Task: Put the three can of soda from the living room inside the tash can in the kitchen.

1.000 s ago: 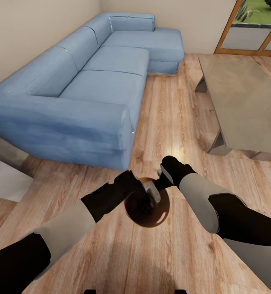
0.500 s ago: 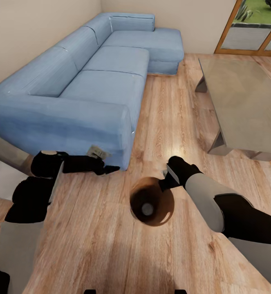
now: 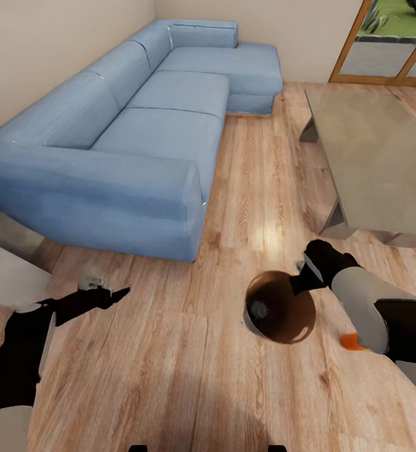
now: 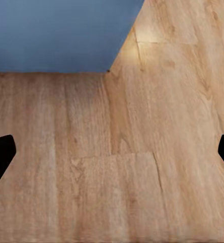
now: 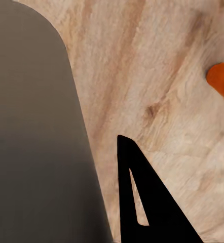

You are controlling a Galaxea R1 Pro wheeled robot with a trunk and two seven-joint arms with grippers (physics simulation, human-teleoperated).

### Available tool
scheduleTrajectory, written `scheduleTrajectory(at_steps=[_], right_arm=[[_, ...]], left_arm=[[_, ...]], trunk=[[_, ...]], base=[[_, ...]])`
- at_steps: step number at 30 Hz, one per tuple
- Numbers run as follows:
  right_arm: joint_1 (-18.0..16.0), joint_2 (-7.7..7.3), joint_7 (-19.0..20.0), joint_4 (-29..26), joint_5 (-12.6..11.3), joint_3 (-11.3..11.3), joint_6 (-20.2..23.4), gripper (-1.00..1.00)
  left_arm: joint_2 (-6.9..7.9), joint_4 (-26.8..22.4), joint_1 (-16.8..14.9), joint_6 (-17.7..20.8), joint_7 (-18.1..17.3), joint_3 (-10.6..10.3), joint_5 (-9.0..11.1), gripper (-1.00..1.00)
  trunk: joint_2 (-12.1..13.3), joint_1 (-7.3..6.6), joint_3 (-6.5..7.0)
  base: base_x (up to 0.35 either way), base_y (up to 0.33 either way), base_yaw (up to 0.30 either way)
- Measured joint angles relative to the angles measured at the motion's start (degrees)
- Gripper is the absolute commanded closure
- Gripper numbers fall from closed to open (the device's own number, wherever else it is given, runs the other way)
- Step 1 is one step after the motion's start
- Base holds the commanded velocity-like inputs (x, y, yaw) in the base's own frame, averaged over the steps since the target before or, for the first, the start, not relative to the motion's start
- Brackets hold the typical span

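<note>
Trash can [image 3: 280, 307] hangs from my right gripper [image 3: 304, 282], pinched on its rim, just above the wood floor [image 3: 170, 364]; one grey-ended can [image 3: 258, 309] inside. Orange soda can [image 3: 351, 341] lies under my right forearm. Left gripper [image 3: 101, 290] spread wide, empty: I'd lower the bin level, then reach.

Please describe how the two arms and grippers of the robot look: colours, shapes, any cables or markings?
Both arms are built of rounded segments, alternating matte black and light grey. The left gripper has slim, pointed black fingers with a small grey block behind them. The right gripper is black with a pale grey plate. I see no cables or markings.
</note>
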Motion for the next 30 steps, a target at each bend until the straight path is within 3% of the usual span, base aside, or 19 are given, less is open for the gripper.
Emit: scheduleTrajectory(at_steps=[2,5,7,9,10,13,15,19,23,25,30], right_arm=[[1.1,-2.1,0.4,-0.1,-2.2,-0.8,0.2,1.0],[3.3,-4.7,0.7,-0.1,-5.4,-1.9,0.5,1.0],[5.4,-6.49,1.5,-0.2,-4.1,-1.5,-1.1,1.0],[6.8,-7.2,2.5,-0.2,-0.9,0.0,-2.8,1.0],[7.8,-7.67,3.8,-0.3,-0.5,-0.1,-4.0,1.0],[9.0,-8.17,6.1,-0.3,-4.3,-1.4,-4.8,1.0],[9.7,-8.3,7.0,-0.3,-5.6,-2.1,-5.3,1.0],[12.5,-8.83,7.5,-0.4,-2.3,-0.7,-11.4,1.0],[13.3,-10.05,9.7,-0.9,-3.9,-1.5,-13.4,1.0],[13.6,-10.52,12.1,-2.3,-3.6,-1.3,-14.1,1.0],[13.8,-10.69,14.0,-3.5,-3.3,-1.1,-14.4,1.0]], left_arm=[[-0.03,9.0,1.0,-5.9,9.0,0.1,0.0,-1.0],[-0.14,13.9,1.3,-8.4,16.2,-1.4,0.1,-1.0],[-0.22,16.9,1.4,-10.4,19.1,-4.3,0.2,-1.0],[-0.26,18.5,1.4,-11.9,20.3,-5.2,0.2,-1.0],[-0.41,20.0,1.5,-13.4,21.6,-5.8,0.2,-1.0],[-0.99,22.4,1.5,-15.5,23.6,-6.5,0.2,-1.0],[-1.41,23.3,1.5,-16.4,24.4,-6.7,0.2,-1.0],[-2.7,23.9,1.5,-16.9,24.9,-6.9,0.5,-1.0],[-3.12,24.1,1.6,-17.1,25.1,-7.0,0.8,-1.0],[-3.26,24.2,1.6,-17.1,25.1,-7.0,1.0,-1.0],[-3.34,24.5,1.6,-17.1,25.2,-7.0,0.9,-1.0]], trunk=[[0.0,0.0,0.0],[0.0,0.0,0.0],[0.0,0.0,0.0],[0.0,0.0,0.0],[0.0,0.0,-0.01],[0.0,0.0,0.0],[0.0,0.0,0.0],[0.0,0.0,0.0],[0.0,0.0,0.01],[0.0,0.0,0.01],[0.0,0.0,0.0]], base=[[0.0,0.0,0.0],[0.0,0.0,0.0],[0.0,0.0,0.0],[0.0,0.0,0.0],[0.0,0.0,0.0],[0.0,0.0,0.0],[0.0,-0.006,0.0],[0.012,-0.09,0.0],[0.111,-0.193,0.0],[0.185,-0.227,0.0],[0.175,-0.264,0.0]])
